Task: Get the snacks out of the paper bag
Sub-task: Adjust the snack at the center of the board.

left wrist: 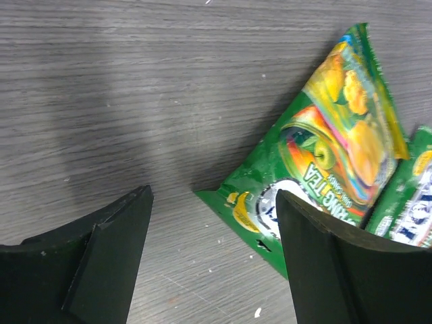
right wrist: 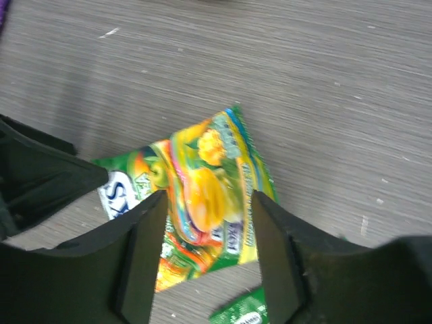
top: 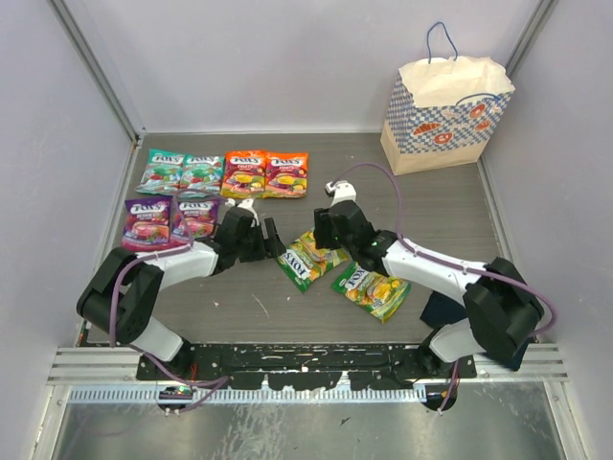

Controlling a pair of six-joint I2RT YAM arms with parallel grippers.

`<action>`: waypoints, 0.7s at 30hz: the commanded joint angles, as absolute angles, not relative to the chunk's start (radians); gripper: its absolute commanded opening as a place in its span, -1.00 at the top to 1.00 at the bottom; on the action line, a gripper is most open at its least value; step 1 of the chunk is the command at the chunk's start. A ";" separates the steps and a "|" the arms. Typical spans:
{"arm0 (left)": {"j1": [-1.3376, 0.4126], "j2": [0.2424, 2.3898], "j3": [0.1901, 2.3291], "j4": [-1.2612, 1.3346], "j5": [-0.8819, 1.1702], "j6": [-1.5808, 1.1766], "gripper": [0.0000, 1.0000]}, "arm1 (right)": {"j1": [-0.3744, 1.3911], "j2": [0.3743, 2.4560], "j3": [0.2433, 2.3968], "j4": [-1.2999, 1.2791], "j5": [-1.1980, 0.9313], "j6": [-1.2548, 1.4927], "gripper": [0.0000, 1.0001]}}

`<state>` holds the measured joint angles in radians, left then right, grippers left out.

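Well back at 1 o'clock on the table (top: 251, 309), the bag (top: 445, 105) stands upright, apart from everything else. Eight packets lie flat on the table outside it. At 11 o'clock runs a row of four: two teal packets (top: 163, 172) on the left and two orange packets (top: 245, 173) touching them on the right. Just nearer, at 10 o'clock, lie two purple packets (top: 147, 223) side by side.

Near the centre a green packet (top: 305, 264) lies tilted, and a second green packet (top: 374, 291) lies just beside it at its 4 o'clock.

Both arms reach in toward the first one. The left gripper (left wrist: 214, 199) hangs low at that packet's 9 o'clock, its jaws standing wide apart with mostly bare table between them; its right finger covers the packet's near corner, and nothing is held. The right gripper (right wrist: 209, 199) hangs just above the same packet, at its 12 o'clock in the top view, jaws apart and straddling it while it lies on the table, not gripped.

A dark cloth (top: 442, 309) lies at 4 o'clock, partly hidden under the right arm.
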<state>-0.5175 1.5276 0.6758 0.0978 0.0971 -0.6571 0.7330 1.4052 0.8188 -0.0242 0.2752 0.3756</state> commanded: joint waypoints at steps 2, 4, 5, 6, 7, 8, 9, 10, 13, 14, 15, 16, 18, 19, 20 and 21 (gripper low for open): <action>-0.593 1.522 0.740 -0.068 -0.117 -0.596 -0.52 | 0.741 1.538 0.911 0.020 0.145 0.329 0.15; -0.625 1.486 0.743 -0.105 -0.164 -0.590 -0.50 | 0.739 1.576 0.895 0.052 0.138 0.340 0.29; -0.640 1.467 0.742 -0.114 -0.173 -0.590 -0.46 | 0.736 1.597 0.887 0.064 0.135 0.343 0.35; -0.656 1.451 0.739 -0.119 -0.172 -0.588 -0.40 | 0.732 1.619 0.877 0.073 0.124 0.349 0.40; -0.672 1.436 0.740 -0.124 -0.163 -0.586 -0.32 | 0.725 1.642 0.870 0.078 0.110 0.356 0.43; -0.692 1.424 0.744 -0.134 -0.157 -0.588 -0.24 | 0.717 1.663 0.861 0.087 0.096 0.366 0.46; -0.714 1.414 0.750 -0.142 -0.153 -0.593 -0.19 | 0.712 1.681 0.853 0.096 0.086 0.373 0.51; -0.739 1.406 0.755 -0.146 -0.151 -0.605 -0.17 | 0.706 1.696 0.841 0.104 0.083 0.381 0.56; -0.794 1.395 0.763 -0.138 -0.134 -0.657 -0.21 | 0.698 1.724 0.818 0.114 0.091 0.397 0.59; -0.805 1.394 0.762 -0.130 -0.129 -0.682 -0.22 | 0.695 1.728 0.811 0.115 0.093 0.406 0.60; -0.811 1.393 0.759 -0.115 -0.122 -0.710 -0.22 | 0.692 1.729 0.802 0.118 0.092 0.418 0.60; -0.813 1.395 0.750 -0.091 -0.110 -0.737 -0.22 | 0.689 1.729 0.792 0.120 0.091 0.433 0.60; -0.813 1.416 0.724 -0.014 -0.085 -0.795 -0.24 | 0.685 1.725 0.776 0.122 0.094 0.476 0.59; -0.814 1.434 0.717 0.024 -0.065 -0.818 -0.24 | 0.684 1.721 0.769 0.118 0.102 0.501 0.59; -0.813 1.455 0.718 0.053 -0.060 -0.837 -0.23 | 0.685 1.716 0.762 0.116 0.109 0.529 0.59; -0.813 1.478 0.724 0.071 -0.055 -0.851 -0.23 | 0.684 1.709 0.756 0.115 0.114 0.549 0.59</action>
<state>-0.8162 1.4292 0.7216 -0.0834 -0.0891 -0.7395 0.6914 1.6951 0.8085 0.1719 0.0895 0.4522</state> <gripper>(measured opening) 0.617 0.203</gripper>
